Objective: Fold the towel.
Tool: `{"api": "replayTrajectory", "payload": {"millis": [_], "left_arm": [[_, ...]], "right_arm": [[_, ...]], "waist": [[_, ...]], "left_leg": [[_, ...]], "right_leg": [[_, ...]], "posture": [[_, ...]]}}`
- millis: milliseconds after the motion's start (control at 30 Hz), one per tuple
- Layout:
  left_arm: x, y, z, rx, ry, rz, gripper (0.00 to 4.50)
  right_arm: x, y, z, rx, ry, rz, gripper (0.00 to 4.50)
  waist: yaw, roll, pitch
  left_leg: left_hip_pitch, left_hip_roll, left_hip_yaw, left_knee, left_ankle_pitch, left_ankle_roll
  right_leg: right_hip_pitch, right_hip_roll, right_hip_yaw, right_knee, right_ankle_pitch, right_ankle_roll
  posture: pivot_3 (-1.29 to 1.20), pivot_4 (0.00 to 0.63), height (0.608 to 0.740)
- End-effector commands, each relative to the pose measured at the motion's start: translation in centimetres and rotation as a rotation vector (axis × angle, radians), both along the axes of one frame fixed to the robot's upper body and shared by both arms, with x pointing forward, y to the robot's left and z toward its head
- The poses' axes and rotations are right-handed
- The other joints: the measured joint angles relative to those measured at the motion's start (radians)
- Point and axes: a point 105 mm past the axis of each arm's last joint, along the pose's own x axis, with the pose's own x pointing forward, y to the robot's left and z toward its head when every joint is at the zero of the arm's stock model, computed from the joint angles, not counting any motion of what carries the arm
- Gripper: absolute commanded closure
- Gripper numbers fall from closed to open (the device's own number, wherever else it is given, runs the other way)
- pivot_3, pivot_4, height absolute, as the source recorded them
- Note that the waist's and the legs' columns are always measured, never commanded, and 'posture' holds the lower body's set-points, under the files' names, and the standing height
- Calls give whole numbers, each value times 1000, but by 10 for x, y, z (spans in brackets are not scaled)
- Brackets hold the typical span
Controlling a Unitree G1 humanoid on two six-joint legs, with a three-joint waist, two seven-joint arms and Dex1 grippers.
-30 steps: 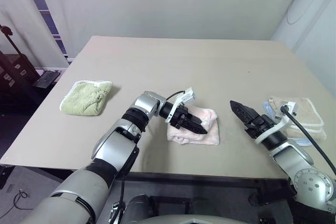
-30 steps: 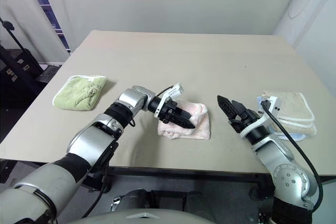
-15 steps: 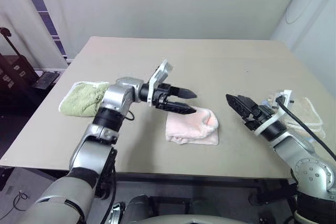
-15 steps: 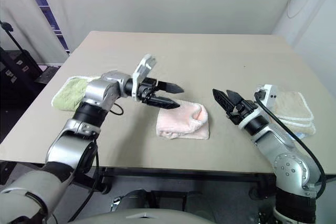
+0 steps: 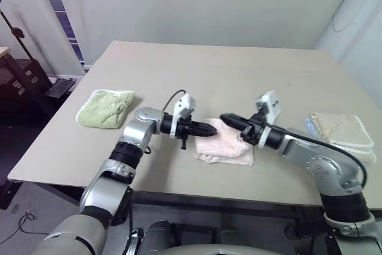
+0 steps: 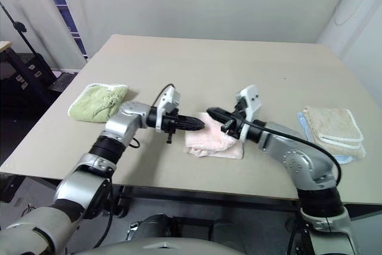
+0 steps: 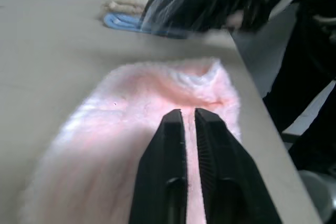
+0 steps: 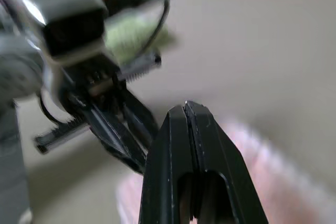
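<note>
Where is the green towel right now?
The green towel lies on the robot's left side of the table, apart from the pink towel in the middle near the front edge, where both grippers are.

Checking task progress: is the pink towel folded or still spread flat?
Folded. The pink towel lies as a small thick bundle with a rounded doubled edge, not one flat layer. Both grippers, left and right, are shut at it.

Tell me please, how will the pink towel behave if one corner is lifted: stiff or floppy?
Probably floppy: the towel lies in soft, rounded folds with a bulging edge, so the rest would likely hang and drag. Its fluffy terry pile suggests it is light and not slippery. It may unfold when lifted, since nothing visibly holds the layers together.
</note>
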Motion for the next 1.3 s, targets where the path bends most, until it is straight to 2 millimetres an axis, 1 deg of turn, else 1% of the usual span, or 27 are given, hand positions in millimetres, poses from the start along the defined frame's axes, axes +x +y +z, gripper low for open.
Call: {"api": "replayTrajectory", "payload": {"millis": [33,133,200,267,367,500,567,667,733,800,900,1000,1067,1133,1233,1300], "left_arm": [[1,-5,-13,64,-56,-22,4112],[-5,-15,-33,103,-48,-40,4112],[-11,-21,-39,101,-34,-58,4112],[-15,-23,-43,100,-22,-78,4112],[-16,-23,-44,90,-1,-82,4112],[-9,-21,-35,62,7,-57,4112],[-4,-17,-30,53,4,-37,4112],[5,-7,-18,26,4,1,4112],[9,3,-11,21,-2,11,4112],[14,15,0,5,-16,34,4112],[19,30,16,-25,-36,79,4112],[24,47,30,-58,-51,153,4112],[26,59,34,-55,-56,208,4112],[28,75,31,-33,-30,269,4112],[28,92,31,-45,41,340,4112],[27,102,28,-55,113,383,4112]], "right_arm": [[2,-11,-11,-59,-5,-10,4500],[1,-18,-29,-75,17,-24,4500],[0,-22,-42,-72,38,-43,4500],[1,-24,-51,-71,57,-64,4500],[-1,-21,-57,-63,66,-53,4500],[-1,-19,-62,-87,59,-43,4500],[0,-17,-56,-76,39,-28,4500],[4,-13,-38,-33,-14,-10,4500],[4,-10,-24,3,-55,-2,4500],[2,-10,-6,48,-101,4,4500],[-3,-13,13,78,-144,6,4500],[-9,-17,27,88,-178,3,4500],[-13,-21,33,91,-190,-10,4500],[-17,-27,38,99,-193,-32,4500],[-22,-35,41,111,-188,-66,4500],[-24,-43,40,122,-181,-107,4500]], "waist": [[1,0,0],[2,0,0],[2,0,0],[0,0,-1],[-1,1,-2],[-2,1,-2],[-2,1,-2],[-5,1,-2],[-6,1,-2],[-6,1,-2],[-5,1,-2],[-2,1,-2],[-2,1,-2],[-3,1,-2],[-5,1,-2],[-5,1,-2]], "left_leg": [[0,0,0,0,0,0],[0,0,0,0,0,1],[0,0,0,0,-1,1],[0,0,0,0,-1,1],[1,0,0,1,-1,1],[2,0,0,1,-1,0],[2,0,0,1,-1,0],[2,0,0,1,-1,0],[2,0,0,1,-1,0],[1,0,0,1,-1,0],[0,0,0,0,-1,0],[0,0,0,0,-1,0],[0,0,0,0,-1,0],[1,0,0,0,-2,-2],[1,0,0,0,-2,-2],[1,0,0,0,-2,-2]], "right_leg": [[0,0,0,0,0,0],[0,0,0,0,0,0],[0,0,0,0,0,0],[0,0,0,0,0,0],[1,0,0,0,1,1],[0,0,0,0,1,1],[0,0,0,0,1,1],[0,0,0,0,1,1],[0,0,0,0,1,1],[0,0,0,1,2,4],[0,0,0,1,3,4],[0,-1,0,1,3,4],[0,-1,0,1,3,4],[0,-1,0,1,2,3],[0,-1,0,1,2,2],[0,-1,0,1,2,2]], "posture": [[0,0,740],[0,0,740],[0,0,740],[0,0,740],[0,0,740],[0,0,740],[0,0,740],[0,0,740],[0,0,740],[0,0,740],[0,0,740],[0,0,740],[0,0,740],[0,0,740],[0,0,740],[0,0,740]]}}
